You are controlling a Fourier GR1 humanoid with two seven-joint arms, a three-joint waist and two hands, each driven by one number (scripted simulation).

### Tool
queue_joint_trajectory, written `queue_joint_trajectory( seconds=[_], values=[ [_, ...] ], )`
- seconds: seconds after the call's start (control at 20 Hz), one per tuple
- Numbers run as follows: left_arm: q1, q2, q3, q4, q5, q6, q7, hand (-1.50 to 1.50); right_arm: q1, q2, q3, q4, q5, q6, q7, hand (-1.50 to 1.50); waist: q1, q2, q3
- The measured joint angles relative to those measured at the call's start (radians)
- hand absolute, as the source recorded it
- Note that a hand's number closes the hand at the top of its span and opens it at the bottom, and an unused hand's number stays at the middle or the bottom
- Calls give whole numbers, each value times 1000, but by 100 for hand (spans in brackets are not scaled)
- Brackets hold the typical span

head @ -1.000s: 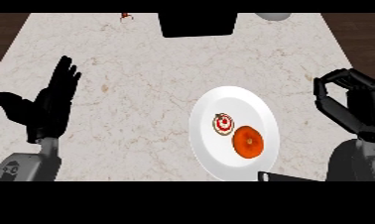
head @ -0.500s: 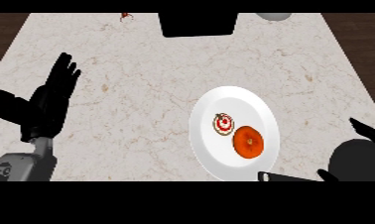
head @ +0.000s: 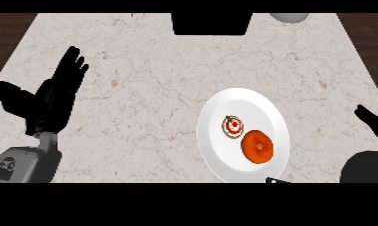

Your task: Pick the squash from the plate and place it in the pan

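While the left hand (head: pixel 57 90) rested at the left edge of the frame with its fingers straight and pointing up, holding nothing, the orange squash (head: pixel 258 147) lay on the white plate (head: pixel 244 101) at the lower right of the marble counter (head: pixel 148 60). Just beside the squash, up and to the left on the same plate, sat a small red-and-white item (head: pixel 233 126). At the right edge only a dark part of the right hand (head: pixel 366 118) showed, and I could not tell how it stood. A dark square object (head: pixel 211 23) sat at the top centre, a grey round thing (head: pixel 289 17) to its right
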Motion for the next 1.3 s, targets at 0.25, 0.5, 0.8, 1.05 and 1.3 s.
queue_joint_trajectory(
  seconds=[0.25, 0.5, 0.8, 1.05, 1.3],
  values=[
    [11, -3, 3, 1, -4, -16, -5, 0, -130, -50, 89, -5, 71, 154, 222, -150, 14, 1, 0],
    [-5, -12, 1, -4, -8, -19, 8, 0, -227, -61, 213, 50, 61, 333, 384, -150, 22, 3, 1],
    [-13, -32, 12, 17, -24, -24, 0, 0, -353, 22, 358, 35, 53, 510, 611, -150, 9, -1, 1],
    [5, -45, 17, 9, -40, -27, 2, 0, -414, 54, 430, 48, 105, 585, 678, -150, 4, -3, 2],
    [-5, -50, 22, -8, -53, -24, 27, 0, -466, 94, 488, 54, 172, 623, 727, -150, 0, -4, 2]
  ],
)
